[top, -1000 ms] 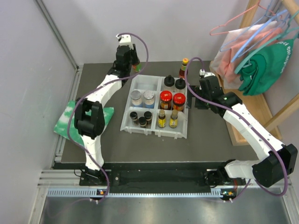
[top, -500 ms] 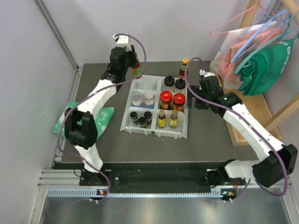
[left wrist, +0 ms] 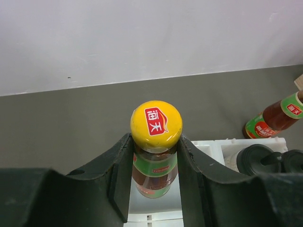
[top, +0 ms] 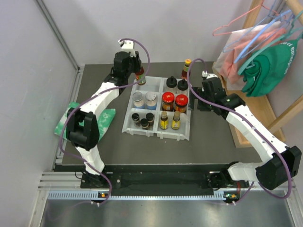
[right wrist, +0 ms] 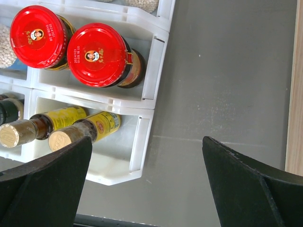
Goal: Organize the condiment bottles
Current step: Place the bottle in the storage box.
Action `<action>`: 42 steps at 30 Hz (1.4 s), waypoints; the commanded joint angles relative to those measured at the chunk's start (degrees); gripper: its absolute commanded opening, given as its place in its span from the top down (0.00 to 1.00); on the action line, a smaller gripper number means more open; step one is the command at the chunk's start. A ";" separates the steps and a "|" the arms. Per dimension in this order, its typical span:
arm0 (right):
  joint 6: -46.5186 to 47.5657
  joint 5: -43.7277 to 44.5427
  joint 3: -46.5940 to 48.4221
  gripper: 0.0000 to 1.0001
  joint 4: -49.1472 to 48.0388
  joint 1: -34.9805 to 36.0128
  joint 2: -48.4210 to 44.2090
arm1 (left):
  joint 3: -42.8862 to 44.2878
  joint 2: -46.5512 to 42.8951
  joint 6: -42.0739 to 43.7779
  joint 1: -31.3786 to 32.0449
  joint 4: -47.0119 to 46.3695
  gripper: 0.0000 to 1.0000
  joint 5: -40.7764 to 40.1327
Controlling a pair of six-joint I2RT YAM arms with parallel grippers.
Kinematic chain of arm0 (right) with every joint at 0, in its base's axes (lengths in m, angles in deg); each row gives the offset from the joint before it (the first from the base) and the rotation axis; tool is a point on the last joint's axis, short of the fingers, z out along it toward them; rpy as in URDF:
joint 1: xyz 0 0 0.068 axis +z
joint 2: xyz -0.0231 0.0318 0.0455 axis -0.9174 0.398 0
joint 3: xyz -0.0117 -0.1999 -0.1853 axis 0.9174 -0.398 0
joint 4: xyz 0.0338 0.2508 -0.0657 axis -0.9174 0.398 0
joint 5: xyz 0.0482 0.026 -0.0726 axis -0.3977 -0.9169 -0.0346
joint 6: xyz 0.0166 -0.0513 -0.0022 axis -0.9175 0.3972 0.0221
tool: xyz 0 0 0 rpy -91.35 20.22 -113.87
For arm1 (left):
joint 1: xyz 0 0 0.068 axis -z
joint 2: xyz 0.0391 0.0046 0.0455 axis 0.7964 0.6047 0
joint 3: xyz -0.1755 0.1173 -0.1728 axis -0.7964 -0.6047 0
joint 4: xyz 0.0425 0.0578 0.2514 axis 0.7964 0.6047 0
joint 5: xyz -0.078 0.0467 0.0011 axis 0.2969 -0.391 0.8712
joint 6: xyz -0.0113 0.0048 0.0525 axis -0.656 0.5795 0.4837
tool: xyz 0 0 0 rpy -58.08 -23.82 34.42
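Observation:
My left gripper [left wrist: 155, 163] is shut on a yellow-capped sauce bottle [left wrist: 155, 142] and holds it upright above the far-left compartment of the white tray [top: 140, 84]; it also shows in the top view [top: 140, 74]. A second yellow-capped bottle [top: 186, 69] stands on the table behind the tray. In the tray are two black-capped bottles [top: 176, 84], two pale-lidded jars [top: 144, 99], two red-lidded jars [top: 173, 101], three tiny dark jars [top: 142, 119] and two yellow-labelled bottles [top: 169, 120]. My right gripper [right wrist: 147, 177] is open and empty, over the table at the tray's right edge.
A green-white cloth [top: 71, 119] lies at the table's left edge. A wooden rack [top: 258, 101] with hangers and hanging fabric [top: 265, 66] stands on the right. The back wall is close behind the tray.
My left gripper has carried the yellow-capped bottle right and toward me, from the back-left of the table to above the tray's far-left compartment. The right arm has not moved.

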 commanded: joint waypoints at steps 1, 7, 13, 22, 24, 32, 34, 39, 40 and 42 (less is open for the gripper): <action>-0.26 0.20 -0.04 0.01 -1.76 0.44 -1.65 | 0.88 0.09 -0.23 0.60 -8.89 1.00 1.91; -0.17 0.55 0.22 0.01 -1.59 0.53 -1.65 | -0.27 1.85 -0.23 0.95 -9.24 1.00 2.00; -0.26 0.73 0.14 0.01 -1.59 0.53 -1.65 | -1.93 3.52 -0.06 1.12 -10.74 1.00 1.65; -0.26 0.81 0.31 0.01 -1.50 0.53 -1.56 | -4.13 5.10 0.03 1.39 -10.74 0.80 1.12; -0.26 0.90 0.31 0.01 -1.32 0.53 -1.56 | -4.57 5.28 -0.06 1.39 -10.74 0.74 1.21; -0.61 1.08 0.66 0.01 -0.97 0.53 -1.82 | -7.29 4.06 -0.67 1.48 -12.14 0.17 0.16; -1.05 0.99 1.10 0.01 -0.97 0.53 -1.91 | -7.82 2.47 -0.67 1.39 -13.37 0.04 -0.11; -1.05 0.81 2.42 0.01 -1.15 0.44 -1.39 | -6.42 -0.95 0.21 1.39 -11.71 0.01 -0.99; -1.05 0.99 3.03 0.01 -1.06 0.44 -1.21 | -6.51 -1.65 0.29 1.39 -11.10 0.01 -1.25; -0.61 1.51 3.91 0.01 -1.06 0.53 -0.86 | -6.94 -4.20 0.21 1.39 -10.57 0.01 -2.21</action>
